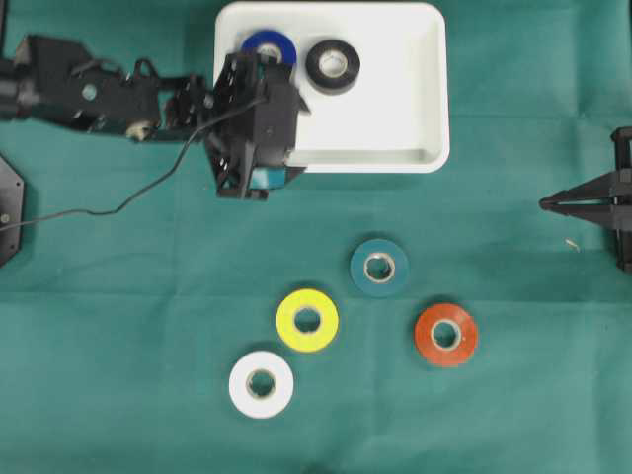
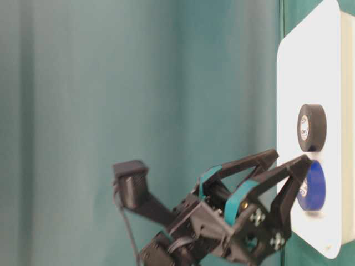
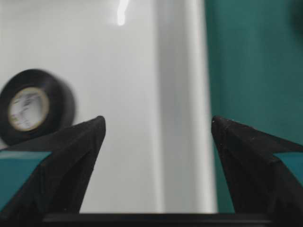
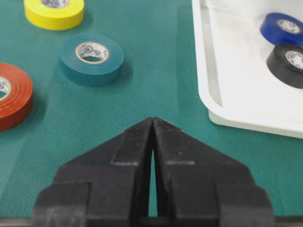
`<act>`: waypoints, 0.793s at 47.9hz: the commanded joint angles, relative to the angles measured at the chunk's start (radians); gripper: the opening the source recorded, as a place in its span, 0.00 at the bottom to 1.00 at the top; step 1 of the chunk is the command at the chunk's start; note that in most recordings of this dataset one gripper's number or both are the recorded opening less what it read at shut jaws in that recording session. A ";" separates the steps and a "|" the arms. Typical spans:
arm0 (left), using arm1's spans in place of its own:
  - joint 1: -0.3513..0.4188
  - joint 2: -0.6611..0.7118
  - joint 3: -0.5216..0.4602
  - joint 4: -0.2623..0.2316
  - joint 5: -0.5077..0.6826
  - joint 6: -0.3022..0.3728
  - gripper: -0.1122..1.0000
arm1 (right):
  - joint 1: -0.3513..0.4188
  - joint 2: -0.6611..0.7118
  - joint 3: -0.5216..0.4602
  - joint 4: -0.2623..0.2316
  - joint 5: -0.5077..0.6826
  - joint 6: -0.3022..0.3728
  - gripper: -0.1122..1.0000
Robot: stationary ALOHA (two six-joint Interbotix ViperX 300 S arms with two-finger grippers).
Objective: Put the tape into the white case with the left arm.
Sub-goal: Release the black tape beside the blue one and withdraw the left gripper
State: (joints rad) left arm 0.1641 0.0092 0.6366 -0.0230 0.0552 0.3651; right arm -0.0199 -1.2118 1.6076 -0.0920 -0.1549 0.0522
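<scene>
Overhead exterior, left end effector [image 1: 259, 148] spread empty, over white case [image 1: 415, 79] edge

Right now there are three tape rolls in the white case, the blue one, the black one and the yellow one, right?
Not quite: the white case holds two, the blue roll and the black roll. In the overhead view the yellow roll lies outside on the green cloth.

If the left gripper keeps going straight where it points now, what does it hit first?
Probably the white case: its bare floor fills the gap between the open left gripper. The black tape roll lies off to one side. Depth is unclear.
</scene>
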 commanded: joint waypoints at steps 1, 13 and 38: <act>-0.034 -0.060 0.006 -0.002 -0.008 -0.012 0.93 | -0.002 0.006 -0.009 0.000 -0.006 0.000 0.02; -0.084 -0.143 0.083 -0.003 -0.008 -0.084 0.93 | -0.002 0.006 -0.009 0.000 -0.006 0.000 0.02; -0.212 -0.304 0.219 -0.003 -0.074 -0.132 0.93 | -0.002 0.008 -0.009 0.000 -0.006 0.000 0.02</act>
State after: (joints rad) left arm -0.0261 -0.2516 0.8498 -0.0245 0.0153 0.2347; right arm -0.0199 -1.2134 1.6076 -0.0920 -0.1549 0.0522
